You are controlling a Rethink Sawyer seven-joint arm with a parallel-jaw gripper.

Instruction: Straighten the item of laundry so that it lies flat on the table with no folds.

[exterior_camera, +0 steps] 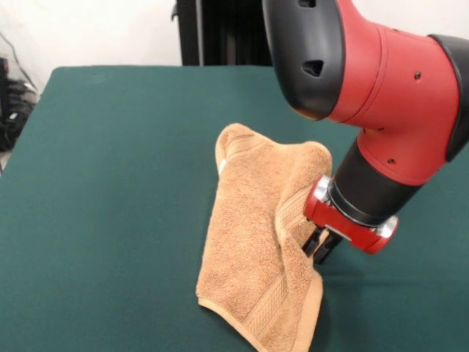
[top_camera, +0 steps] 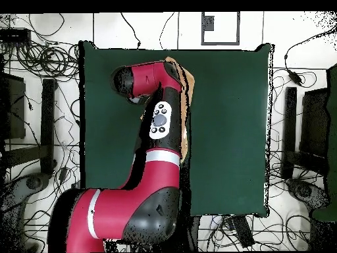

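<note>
The tan-orange towel (exterior_camera: 253,257) lies crumpled near the middle of the green table (exterior_camera: 110,183), with folds along its right side and a raised ridge running up to my gripper. A small white label (exterior_camera: 221,167) shows at its left edge. My gripper (exterior_camera: 322,246) is at the towel's right edge, low over the table, its black fingers closed on the bunched cloth. In the overhead view the arm covers the gripper and most of the towel; only a strip of the towel (top_camera: 189,79) shows beside the arm on the table (top_camera: 230,132).
The red and black arm (exterior_camera: 381,88) fills the upper right of the front view. Cables and black stands (top_camera: 296,132) surround the table on the floor. The table's near edge lies just below the towel's lower corner.
</note>
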